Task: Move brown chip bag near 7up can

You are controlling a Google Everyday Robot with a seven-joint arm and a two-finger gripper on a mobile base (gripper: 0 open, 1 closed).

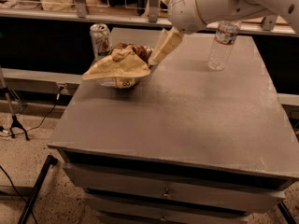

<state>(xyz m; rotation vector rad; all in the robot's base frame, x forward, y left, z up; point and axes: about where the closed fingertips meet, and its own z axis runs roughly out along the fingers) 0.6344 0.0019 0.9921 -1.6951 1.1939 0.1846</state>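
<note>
The brown chip bag (122, 65) lies crumpled at the table's back left, with its dark brown top toward the back and its pale cream side up. The 7up can (100, 39) stands upright just behind and left of it, very close. My gripper (154, 59) reaches down from the upper right and is open just above and right of the bag. The bag's underside is hidden, so I cannot tell whether it rests fully on the table.
A clear plastic water bottle (222, 45) stands at the back right of the grey table (187, 115). A shelf with bags and wire racks (93, 3) runs behind the table. Drawers sit below the front edge. Cables and a stand (14, 120) are on the floor at left.
</note>
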